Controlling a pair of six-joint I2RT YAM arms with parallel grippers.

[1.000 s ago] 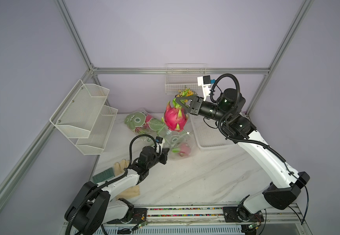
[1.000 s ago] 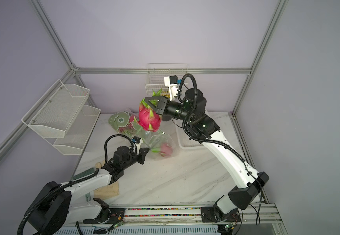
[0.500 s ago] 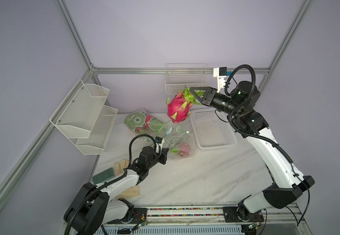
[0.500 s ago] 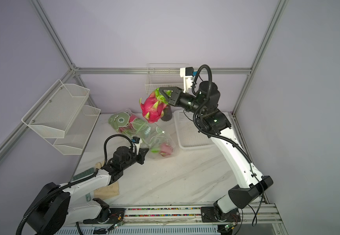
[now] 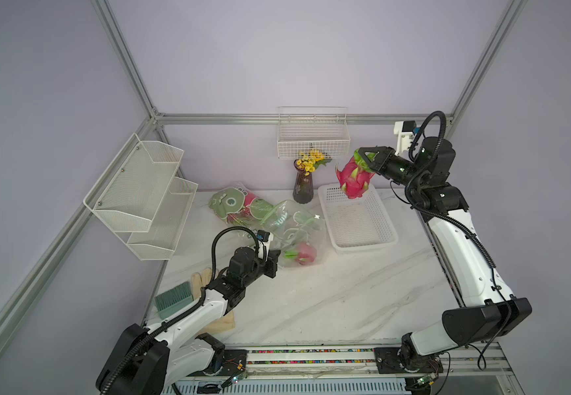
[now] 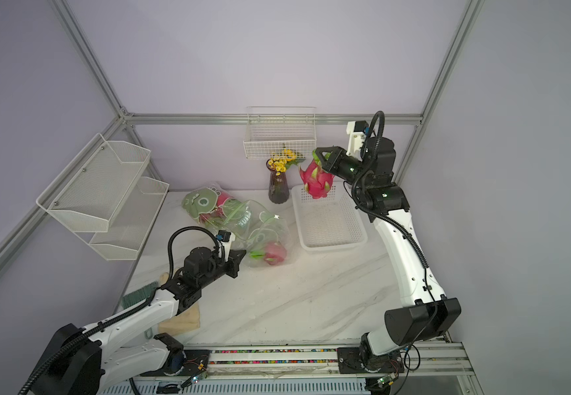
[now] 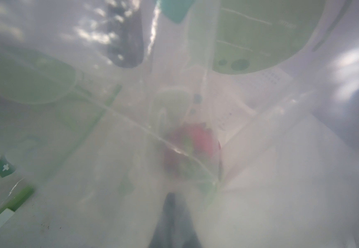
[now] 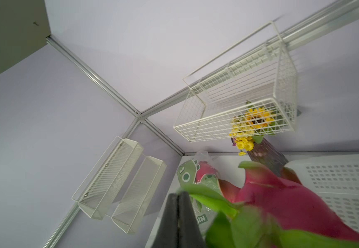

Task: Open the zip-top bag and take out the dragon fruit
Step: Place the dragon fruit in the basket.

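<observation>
Lilac walls [image 5: 277,51], a marble desk [image 5: 328,301]. The right gripper [image 5: 366,159] is clenched on the green tuft of a dragon fruit [image 5: 354,178] — it hangs just below the gripper, above the tray [image 5: 366,247]. The left gripper [image 5: 274,261], closed, pinches the bag [image 5: 287,219] — another fruit [image 5: 306,253] lies inside, just ahead of it.

The table [image 5: 328,301] looked like polished white marble, faintly glossy. The zip-top bag [image 5: 291,222] was clear, shiny plastic film. At one o'clock the tray [image 5: 359,219] was matt white perforated plastic; at twelve, the vase [image 5: 303,188] was dark ribbed glass. The dragon fruit [image 5: 354,181] had smooth, waxy skin.
</observation>
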